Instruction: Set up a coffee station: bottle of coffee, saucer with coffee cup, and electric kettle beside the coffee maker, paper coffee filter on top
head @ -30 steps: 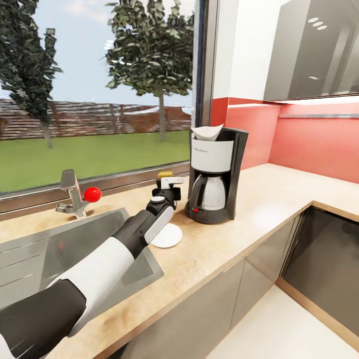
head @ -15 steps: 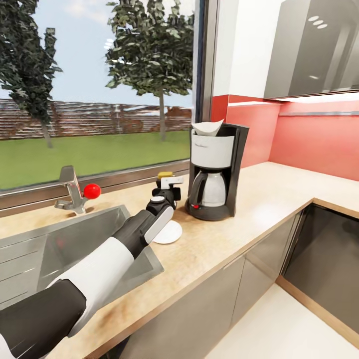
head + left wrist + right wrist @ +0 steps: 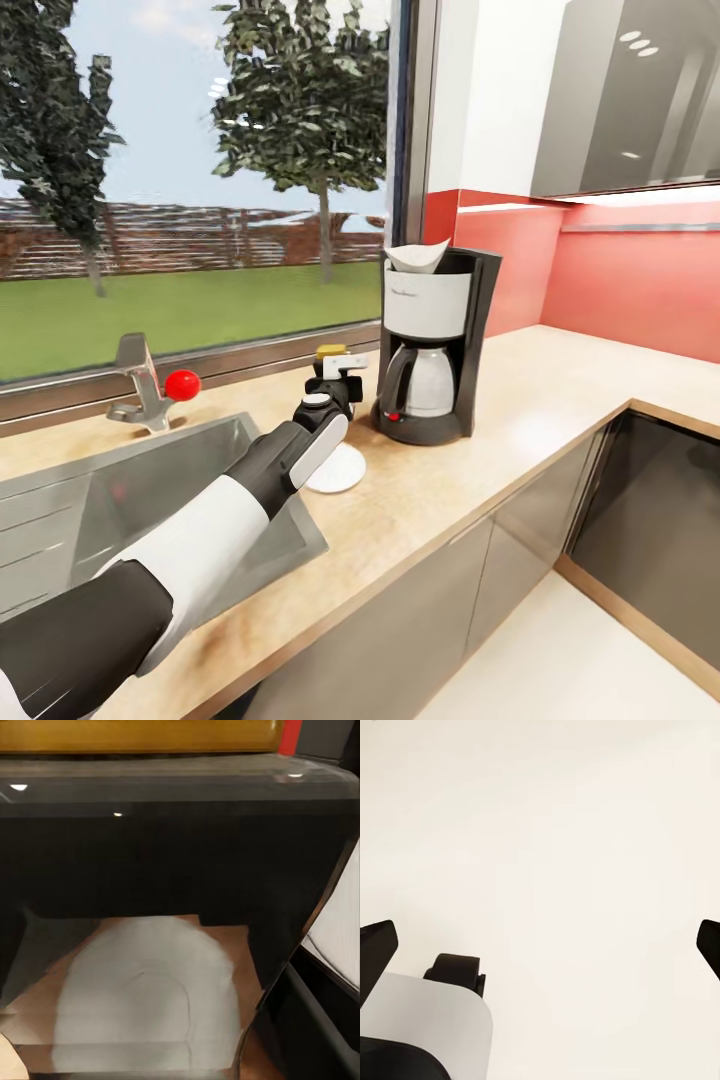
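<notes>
White saucer [image 3: 337, 469] beside coffee maker [image 3: 432, 344] on countertop [image 3: 520, 420].

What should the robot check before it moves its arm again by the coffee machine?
1. Paper coffee filter on top of the coffee maker: ok.
2. Saucer on the kitchen countertop beside the coffee maker: ok.
3. Coffee cup on the saucer: no, the saucer is empty.
4. Left gripper holding something: ok.
5. Bottle of coffee held in the left gripper: ok, yellow lid shows.
</notes>
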Available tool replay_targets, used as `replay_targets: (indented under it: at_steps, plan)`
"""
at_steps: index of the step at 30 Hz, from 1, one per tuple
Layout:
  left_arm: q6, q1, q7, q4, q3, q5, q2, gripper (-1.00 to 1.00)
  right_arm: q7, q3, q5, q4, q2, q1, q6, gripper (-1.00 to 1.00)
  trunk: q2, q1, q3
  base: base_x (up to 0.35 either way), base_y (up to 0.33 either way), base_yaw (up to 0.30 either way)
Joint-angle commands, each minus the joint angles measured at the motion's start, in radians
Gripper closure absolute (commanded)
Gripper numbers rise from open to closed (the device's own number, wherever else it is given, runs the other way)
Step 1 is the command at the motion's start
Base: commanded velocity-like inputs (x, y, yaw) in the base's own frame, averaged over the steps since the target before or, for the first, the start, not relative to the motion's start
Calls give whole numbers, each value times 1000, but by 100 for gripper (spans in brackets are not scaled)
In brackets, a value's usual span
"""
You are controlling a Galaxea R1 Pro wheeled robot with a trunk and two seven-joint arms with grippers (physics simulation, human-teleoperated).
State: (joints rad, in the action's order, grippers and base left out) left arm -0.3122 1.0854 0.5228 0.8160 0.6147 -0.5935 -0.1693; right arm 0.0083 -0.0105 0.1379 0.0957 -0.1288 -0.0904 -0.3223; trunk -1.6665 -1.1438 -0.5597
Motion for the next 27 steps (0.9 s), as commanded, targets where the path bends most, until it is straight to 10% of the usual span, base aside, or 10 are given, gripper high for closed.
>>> replay_targets:
  at_steps: [1, 27]
  plan:
    - [-2, 1, 8, 1, 3, -6, 1, 100, 1, 0, 4, -1, 0, -1, -3, -100, -1, 0, -1, 42, 0, 0]
    - [-2, 2, 7, 2, 4, -6, 1, 100, 1, 0, 4, -1, 0, -1, -3, -100, -1, 0, -8, 33, 0, 0]
